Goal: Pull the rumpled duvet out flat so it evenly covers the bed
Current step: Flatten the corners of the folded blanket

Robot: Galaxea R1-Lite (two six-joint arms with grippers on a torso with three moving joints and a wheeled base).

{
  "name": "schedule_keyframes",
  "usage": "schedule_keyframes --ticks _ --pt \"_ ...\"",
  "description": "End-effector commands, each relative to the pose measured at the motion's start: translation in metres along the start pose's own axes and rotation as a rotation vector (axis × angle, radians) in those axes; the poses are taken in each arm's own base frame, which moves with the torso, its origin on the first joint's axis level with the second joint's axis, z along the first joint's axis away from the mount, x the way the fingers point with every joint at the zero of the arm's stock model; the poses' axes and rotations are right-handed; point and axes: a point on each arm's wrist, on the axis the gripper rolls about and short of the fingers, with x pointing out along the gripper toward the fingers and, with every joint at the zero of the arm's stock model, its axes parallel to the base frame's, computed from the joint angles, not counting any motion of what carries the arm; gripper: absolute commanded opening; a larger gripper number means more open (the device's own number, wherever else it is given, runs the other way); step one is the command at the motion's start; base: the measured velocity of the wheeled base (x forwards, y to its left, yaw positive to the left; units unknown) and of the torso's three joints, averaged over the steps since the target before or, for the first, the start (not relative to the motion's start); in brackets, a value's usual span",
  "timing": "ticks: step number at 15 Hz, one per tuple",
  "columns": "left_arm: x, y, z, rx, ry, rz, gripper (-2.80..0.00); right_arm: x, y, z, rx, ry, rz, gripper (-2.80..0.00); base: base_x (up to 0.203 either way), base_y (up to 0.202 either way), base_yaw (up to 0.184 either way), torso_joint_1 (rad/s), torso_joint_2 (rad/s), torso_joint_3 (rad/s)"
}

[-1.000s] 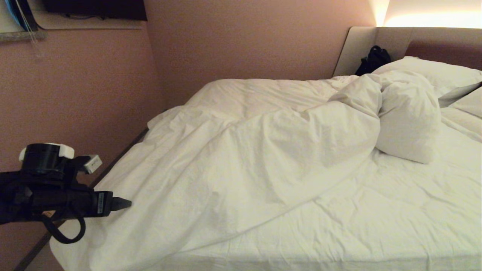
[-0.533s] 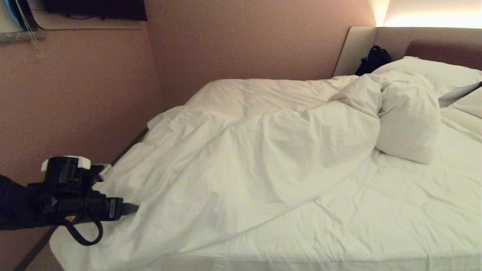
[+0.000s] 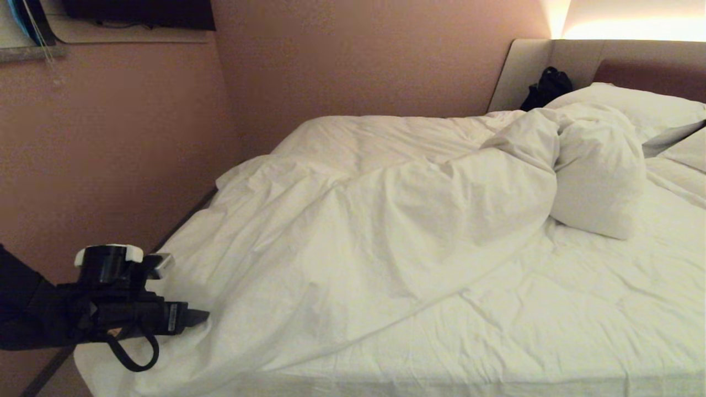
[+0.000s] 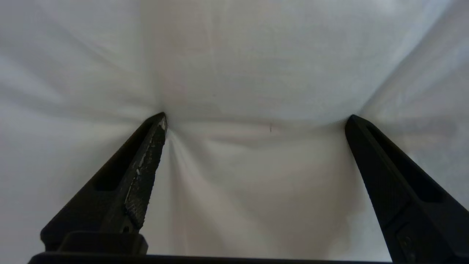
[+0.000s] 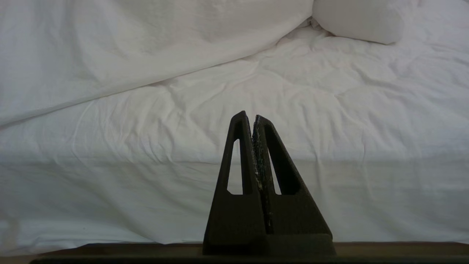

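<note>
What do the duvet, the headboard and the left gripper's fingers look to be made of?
The duvet: soft matte white woven fabric, probably cotton, judging by its creases and puffy folds. The headboard: padded upholstery, beige with a brown panel; fabric or leatherette is unclear. The left gripper fingers: rigid matte black plastic, apparently, with scuffed textured pads.

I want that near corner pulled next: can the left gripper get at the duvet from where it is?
Probably yes. The left gripper stands open with both fingertips pressed into the duvet at the bed's near left corner, and duvet fabric lies between them.
</note>
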Motion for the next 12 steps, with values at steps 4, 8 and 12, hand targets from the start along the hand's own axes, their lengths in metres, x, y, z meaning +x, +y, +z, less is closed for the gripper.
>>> schedule_keyframes --ticks 4,8,12 --pt "0.002 0.000 -0.002 -0.007 0.007 -0.022 -2.80 0.000 0.000 0.000 0.000 0.001 0.001 -2.80 0.000 0.000 0.000 0.000 0.00 0.000" --pt "-0.006 -0.001 -0.003 -0.009 -0.001 -0.018 -2.80 0.000 0.000 0.000 0.000 0.001 0.001 -2.80 0.000 0.000 0.000 0.000 0.00 0.000" --pt "-0.027 -0.004 -0.006 -0.023 -0.034 -0.009 -2.80 0.000 0.000 0.000 0.000 0.001 0.001 -2.80 0.000 0.000 0.000 0.000 0.00 0.000"
